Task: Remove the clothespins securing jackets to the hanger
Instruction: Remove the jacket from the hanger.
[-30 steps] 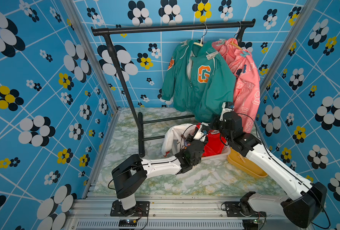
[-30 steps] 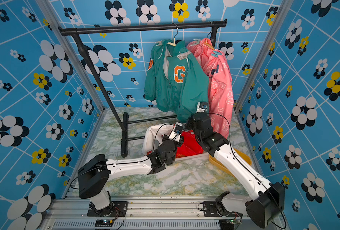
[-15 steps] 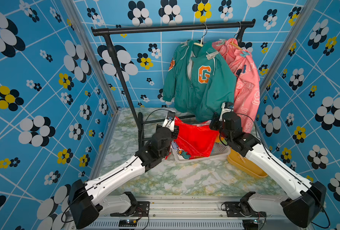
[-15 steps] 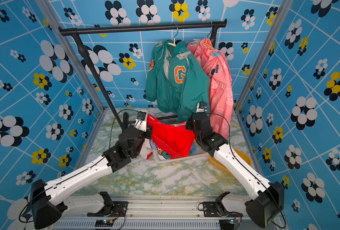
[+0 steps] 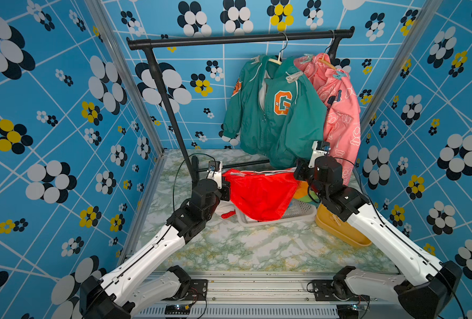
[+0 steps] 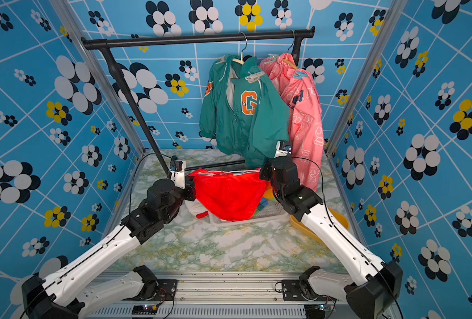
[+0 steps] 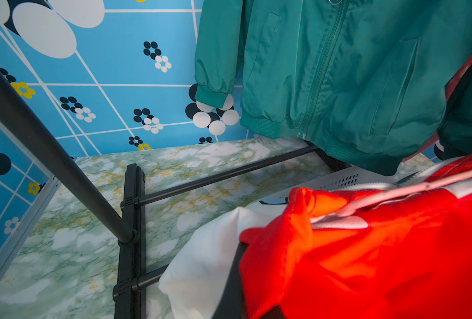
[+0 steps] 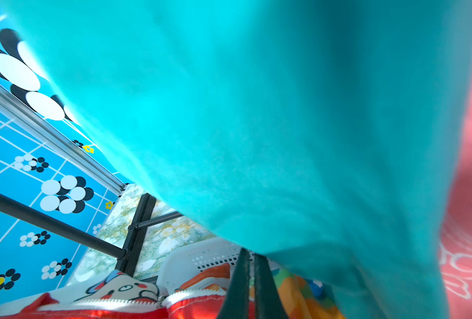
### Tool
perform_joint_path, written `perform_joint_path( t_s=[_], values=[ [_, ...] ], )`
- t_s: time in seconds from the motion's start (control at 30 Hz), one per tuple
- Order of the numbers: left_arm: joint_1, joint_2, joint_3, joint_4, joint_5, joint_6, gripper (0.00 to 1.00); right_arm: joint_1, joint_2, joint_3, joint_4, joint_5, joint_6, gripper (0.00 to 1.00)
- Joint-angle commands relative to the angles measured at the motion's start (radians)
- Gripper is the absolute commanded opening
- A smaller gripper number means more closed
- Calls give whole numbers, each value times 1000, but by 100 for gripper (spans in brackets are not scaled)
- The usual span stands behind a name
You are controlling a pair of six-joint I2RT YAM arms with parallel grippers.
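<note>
The red jacket with white sleeves hangs stretched between my two grippers above the white basket. My left gripper is shut on its left edge; in the left wrist view one dark finger shows against the red cloth. My right gripper is shut on its right edge, its fingers pressed close together. The green jacket and pink jacket hang on hangers from the rail. A whitish clothespin sits on the green shoulder and a teal clothespin on the pink one.
The black rail and its slanted post stand at the back, with a floor crossbar. A yellow tub lies by the right arm. The green jacket's hem hangs right over the right wrist. Colourful cloth lies in part of the basket.
My left gripper has swung from beside the right gripper out to the left, spreading the red jacket wide between the two. The right gripper has stayed in place.
</note>
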Motion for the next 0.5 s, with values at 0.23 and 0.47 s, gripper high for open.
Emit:
perform_joint_path(
  t_s=[0.23,0.47],
  values=[
    [125,8,47,127,257,-68,0,-37,-80,152,13,60,-109,0],
    [125,27,226,224,497,-74,0,-38,-26,316,9,-67,-97,0]
  ],
)
